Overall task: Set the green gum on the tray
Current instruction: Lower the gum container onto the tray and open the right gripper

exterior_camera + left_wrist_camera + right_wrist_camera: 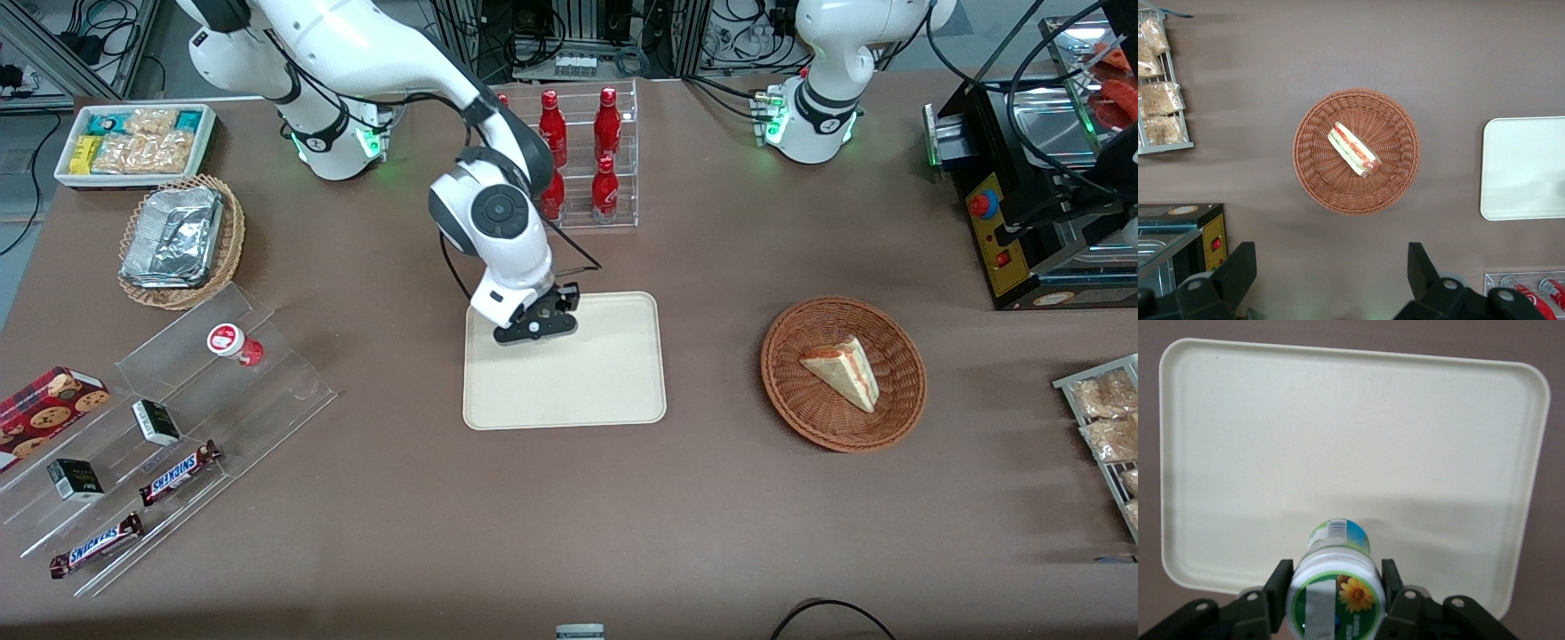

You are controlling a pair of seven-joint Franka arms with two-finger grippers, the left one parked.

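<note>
My gripper is shut on the green gum, a small white bottle with a green-rimmed lid that carries a flower picture. One black finger presses on each side of the lid. The bottle hangs upright over the cream tray, near one edge; whether its base touches the tray's surface I cannot tell. In the front view the gripper is over the middle of the tray's edge farthest from the camera. The gripper hides the gum there.
A red-lidded bottle stands on a clear stepped stand with Snickers bars. A wicker basket holds a sandwich, toward the parked arm's end. A rack of red bottles stands farther from the camera than the tray.
</note>
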